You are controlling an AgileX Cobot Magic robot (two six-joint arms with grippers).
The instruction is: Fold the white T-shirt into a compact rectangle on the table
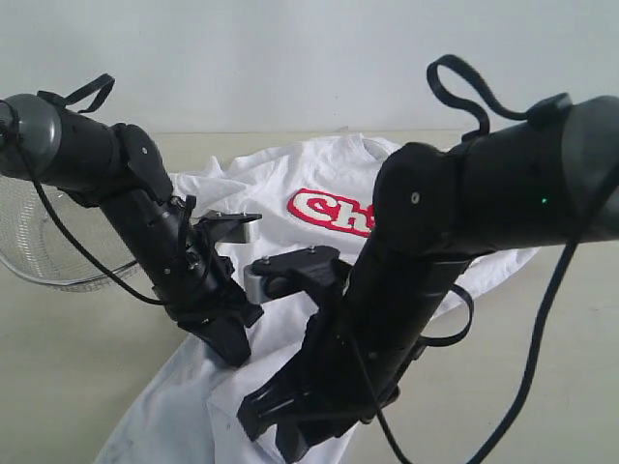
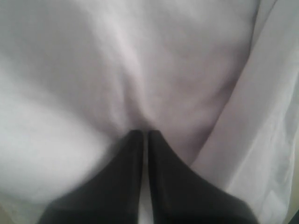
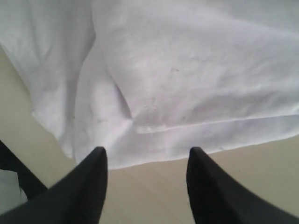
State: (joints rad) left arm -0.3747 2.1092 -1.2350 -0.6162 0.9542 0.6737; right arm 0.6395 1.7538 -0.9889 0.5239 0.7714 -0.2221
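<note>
PLACE: robotics lab test bench | SIGNS: black cabled left arm (image 1: 145, 222) and right arm (image 1: 445, 222) over wide pale beige table (image 1: 68, 377); bare white wall (image 1: 290, 68) behind; wire-mesh basket (image 1: 39, 242) beside left arm

The T-shirt (image 1: 319, 184) lies on the table (image 1: 68, 367). The basket (image 1: 39, 242) sits on the table too, at the T-shirt's nine o'clock, near it.
</note>
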